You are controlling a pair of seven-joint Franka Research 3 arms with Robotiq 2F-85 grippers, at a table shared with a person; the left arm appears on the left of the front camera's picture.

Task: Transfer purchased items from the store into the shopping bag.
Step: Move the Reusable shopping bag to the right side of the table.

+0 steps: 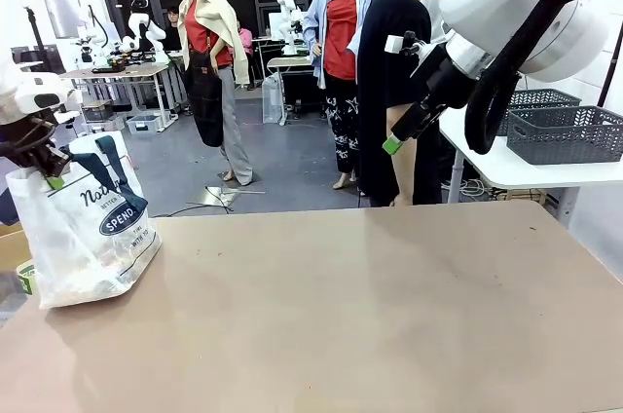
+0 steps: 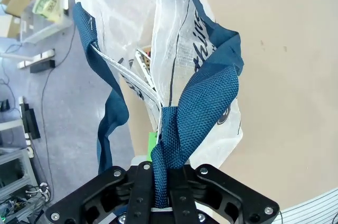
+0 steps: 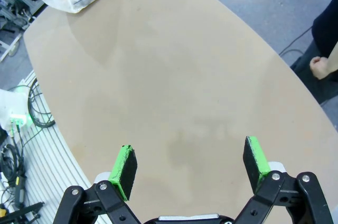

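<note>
Shopping bag [image 1: 86,228] stands at the far left edge of the table [image 1: 350,316], its whitish plastic body resting on the tan surface and its navy oval logo facing the near side. Left gripper [image 1: 44,165] sits just above the bag's top; its jaws are closed on one navy strap handle [image 2: 198,113], which runs up between the fingers in the left wrist view. The second strap [image 2: 108,113] hangs loose at the side of the bag, off the table edge. Through the bag's open mouth, a few items [image 2: 143,61] appear dimly inside; their type cannot be told.

Right gripper [image 3: 190,166] is raised well above the table at the far right, well apart from the bag. Its jaws stand wide open with nothing between the green pads [image 3: 125,165]. In the front view the right arm [image 1: 516,23] reaches in from the upper right, with a green-tipped finger [image 1: 392,145] pointing down toward the left.

A person [image 1: 394,92] in a black shirt stands at the far side of the table, just beside the right arm. A dark grey basket [image 1: 565,132] rests on a white side table at the far right.
</note>
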